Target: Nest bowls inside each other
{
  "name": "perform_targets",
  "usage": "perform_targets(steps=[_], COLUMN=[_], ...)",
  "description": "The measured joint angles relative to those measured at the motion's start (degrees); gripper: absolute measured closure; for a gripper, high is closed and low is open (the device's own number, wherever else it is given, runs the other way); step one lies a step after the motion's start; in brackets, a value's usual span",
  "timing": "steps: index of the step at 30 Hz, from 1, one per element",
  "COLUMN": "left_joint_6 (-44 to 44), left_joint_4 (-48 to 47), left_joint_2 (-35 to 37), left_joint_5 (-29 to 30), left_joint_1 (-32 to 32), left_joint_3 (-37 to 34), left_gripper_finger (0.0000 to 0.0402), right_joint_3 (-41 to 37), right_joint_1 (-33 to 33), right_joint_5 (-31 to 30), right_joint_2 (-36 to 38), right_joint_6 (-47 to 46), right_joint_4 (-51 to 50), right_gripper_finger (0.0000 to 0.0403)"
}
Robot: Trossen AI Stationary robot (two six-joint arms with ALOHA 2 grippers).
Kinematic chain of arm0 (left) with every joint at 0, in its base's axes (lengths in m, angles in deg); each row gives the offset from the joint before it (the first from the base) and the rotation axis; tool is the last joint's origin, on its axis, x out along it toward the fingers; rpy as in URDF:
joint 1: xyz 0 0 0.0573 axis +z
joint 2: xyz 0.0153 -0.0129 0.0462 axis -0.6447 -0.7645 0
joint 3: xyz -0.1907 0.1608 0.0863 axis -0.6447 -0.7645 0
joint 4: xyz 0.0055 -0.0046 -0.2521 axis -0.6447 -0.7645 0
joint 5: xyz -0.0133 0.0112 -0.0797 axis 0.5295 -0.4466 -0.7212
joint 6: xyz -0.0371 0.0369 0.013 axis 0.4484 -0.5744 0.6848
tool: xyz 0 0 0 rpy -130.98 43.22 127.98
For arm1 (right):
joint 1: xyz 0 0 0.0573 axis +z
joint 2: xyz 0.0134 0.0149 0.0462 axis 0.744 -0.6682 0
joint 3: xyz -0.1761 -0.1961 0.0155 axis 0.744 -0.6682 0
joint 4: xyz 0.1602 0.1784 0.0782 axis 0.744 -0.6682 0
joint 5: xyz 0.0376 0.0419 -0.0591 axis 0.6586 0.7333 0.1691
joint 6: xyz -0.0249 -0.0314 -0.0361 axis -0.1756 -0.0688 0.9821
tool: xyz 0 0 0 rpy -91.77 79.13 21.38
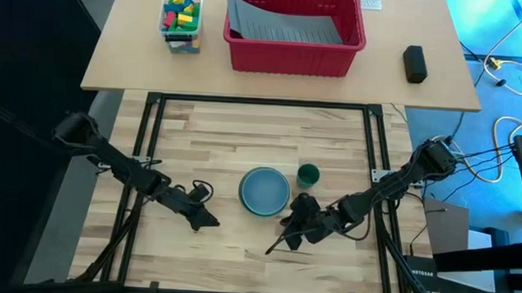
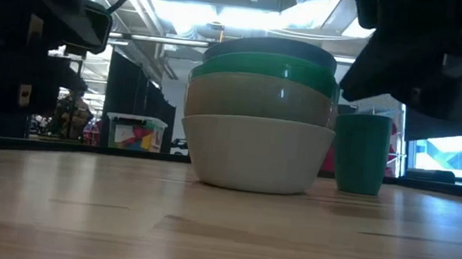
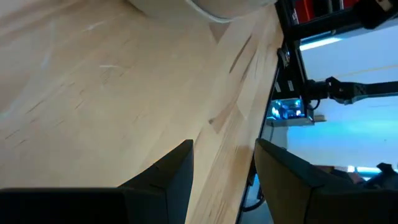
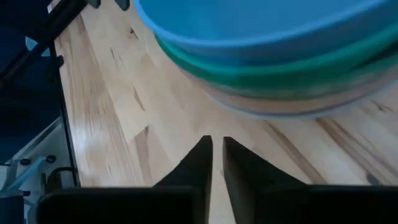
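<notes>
Several bowls stand nested in one stack at the table's middle, the light blue one on top and the grey-white one at the bottom, resting on the wood. In the right wrist view the stack lies just ahead of the fingers. My right gripper hovers right of and nearer than the stack, shut, holding nothing. My left gripper is left of the stack above bare wood, open, with nothing between its fingers. Only the stack's lower rim shows in the left wrist view.
A small dark green cup stands upright just right of the stack. On the far table sit a red bin, a clear box of coloured blocks and a black object. Bare wood lies nearer than the stack.
</notes>
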Motion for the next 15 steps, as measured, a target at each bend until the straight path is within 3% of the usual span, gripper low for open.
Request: perform_targets(steps=[15], left_joint_6=[-8.49], left_joint_4=[0.01], left_joint_2=[-4.14], left_joint_5=[0.83], left_joint_1=[6.72], left_joint_3=[4.59], left_gripper_finger=[0.025], right_joint_3=[0.07], right_joint_1=[-4.35], right_joint_5=[0.93], right_joint_2=[-0.53], right_joint_6=[5.1], right_joint_4=[3.43], right_gripper_finger=[0.0402])
